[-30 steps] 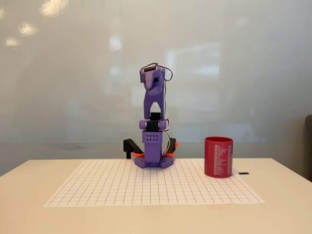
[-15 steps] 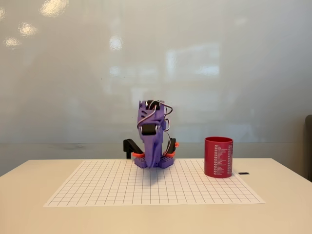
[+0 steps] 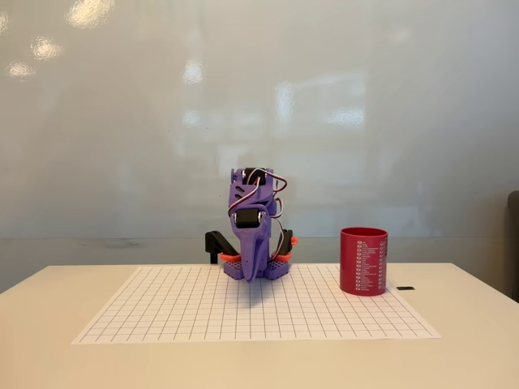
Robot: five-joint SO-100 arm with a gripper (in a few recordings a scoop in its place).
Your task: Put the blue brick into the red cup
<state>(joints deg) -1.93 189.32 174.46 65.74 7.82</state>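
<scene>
- Standing upright on the right side of the grid sheet [image 3: 203,312] in the fixed view, the red cup [image 3: 363,261] shows columns of small white print on its right flank and an open top rim.
- No brick can be made out from this angle; whether it lies inside the cup cannot be told.
- Just right of the cup's base, a small dark object [image 3: 405,288] lies flat on the table [image 3: 478,340], off the sheet's edge.
- Left of the cup and well apart from it, the purple arm [image 3: 254,231] sits folded low over its base at the sheet's far edge, near the middle of the frame.
- The gripper [image 3: 253,271] points down toward the sheet in front of the base; its jaws are closed.
- Wires loop over the arm's top, and orange parts show at both sides of the base.
- A black clamp [image 3: 219,243] juts out to the left of the base.
- Behind the table, a glossy pale wall [image 3: 122,121] carries blurred reflections of ceiling lights.
</scene>
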